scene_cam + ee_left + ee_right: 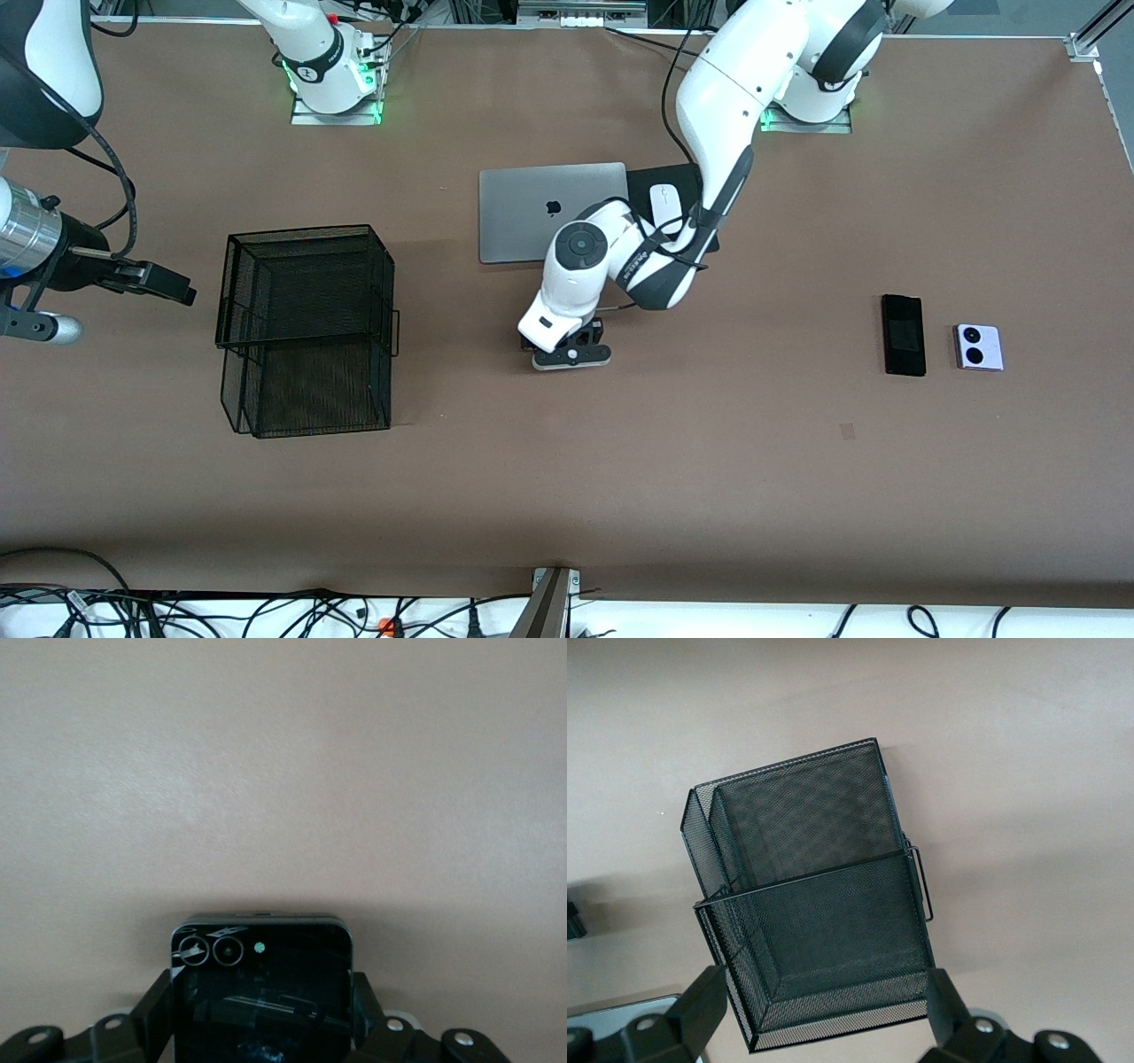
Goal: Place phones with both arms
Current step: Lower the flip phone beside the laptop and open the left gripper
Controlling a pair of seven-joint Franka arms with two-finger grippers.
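From the front, the left gripper [571,347] is low over bare table, its load hidden; the slim black phone [904,334] and lilac-white phone [978,346] lie beside each other toward the left arm's end. The left wrist view shows it clamped on the black folded phone [261,988]. The right wrist view shows the right gripper [824,1005] spread wide over the mesh basket [811,895] — empty-handed.

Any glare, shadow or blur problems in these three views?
Front view: even light, soft shadow beside the mesh basket. Left wrist view: reflections streak the black folded phone, table sharp. Right wrist view: basket crisp, end effector fingers slightly soft.
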